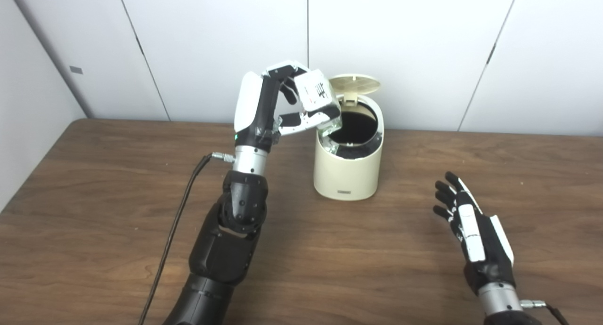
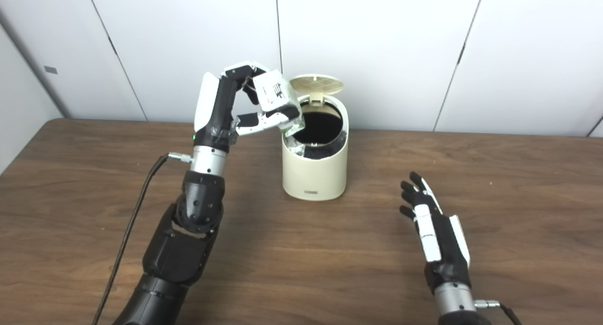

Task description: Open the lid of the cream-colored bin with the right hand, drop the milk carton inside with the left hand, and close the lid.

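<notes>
I have the left hand [image 1: 282, 103] raised in the upper middle of the frame, its fingers [image 1: 282, 71] and thumb closed around the milk carton [image 1: 316, 99]; the carton is white with dark print on its upper face, tilted, and its lower end hangs over the left part of the bin's rim, at the mouth and not yet inside; the cream-colored bin [image 1: 348, 172] stands upright on the wooden surface [image 1: 118, 202] just right of that hand, near the centre of the frame and close to the white panelled wall [image 1: 424, 42]; its lid [image 1: 354, 84] is up, hinged at the back and tipped so I see its round underside above the rear of the opening; the inside of the bin reads dark and I cannot make out anything in it; a small label sits low on its front wall; my right hand [image 1: 471, 226] is in the lower right of the frame, well apart from the bin, low over the surface with its thumb side up and its fingers spread apart, holding nothing; whether it touches the wood I cannot tell; a dark cable [image 1: 174, 231] runs from the left wrist down along the left side of that arm to the bottom edge.
</notes>
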